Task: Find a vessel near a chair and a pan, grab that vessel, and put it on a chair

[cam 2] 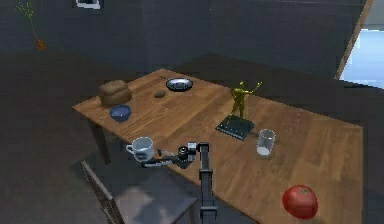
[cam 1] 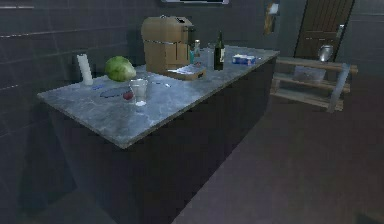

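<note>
- Cup against the table: the white cup is right at the table's edge on the chair side. I cannot tell whether it hangs free or rests on the wood. If it is low, dragging it sideways could catch the edge and tip it.
- Chair: it stands just beside the table, below the cup. Letting go from too high could bounce the cup off the seat, and a careless descent could knock the chair's back.
- Arm: it crosses the table's edge, so lowering it straight down risks pressing on the tabletop before the cup reaches the seat.
- End effector: its fingers point at the cup, which lies at their far end, out from the table's edge. Whether it grasps the cup cannot be told, and a loose hold might slip on the way down.
- Glass: it stands well in from the table's edge, beyond the arm, where a wide swing back could topple it.
</note>
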Controlling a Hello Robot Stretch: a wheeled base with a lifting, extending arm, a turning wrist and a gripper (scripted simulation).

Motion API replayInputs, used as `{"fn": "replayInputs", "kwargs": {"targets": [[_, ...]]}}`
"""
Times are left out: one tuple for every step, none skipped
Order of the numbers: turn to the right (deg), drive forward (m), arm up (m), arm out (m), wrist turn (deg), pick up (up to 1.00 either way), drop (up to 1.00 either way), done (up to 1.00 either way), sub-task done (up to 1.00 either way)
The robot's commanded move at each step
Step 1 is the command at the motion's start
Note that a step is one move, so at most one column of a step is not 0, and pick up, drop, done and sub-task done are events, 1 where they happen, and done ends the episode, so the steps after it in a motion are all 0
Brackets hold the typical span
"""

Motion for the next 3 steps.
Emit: {"fn": "replayInputs", "kwargs": {"targets": [[0.0,0.00,0.00,0.00,0.0,0.00,1.00,0.00,0.00],[0.0,0.00,0.10,0.00,0.0,0.00,0.00,0.00,0.00],[0.0,0.00,0.00,-0.08,0.0,0.00,0.00,0.00,0.00]]}}
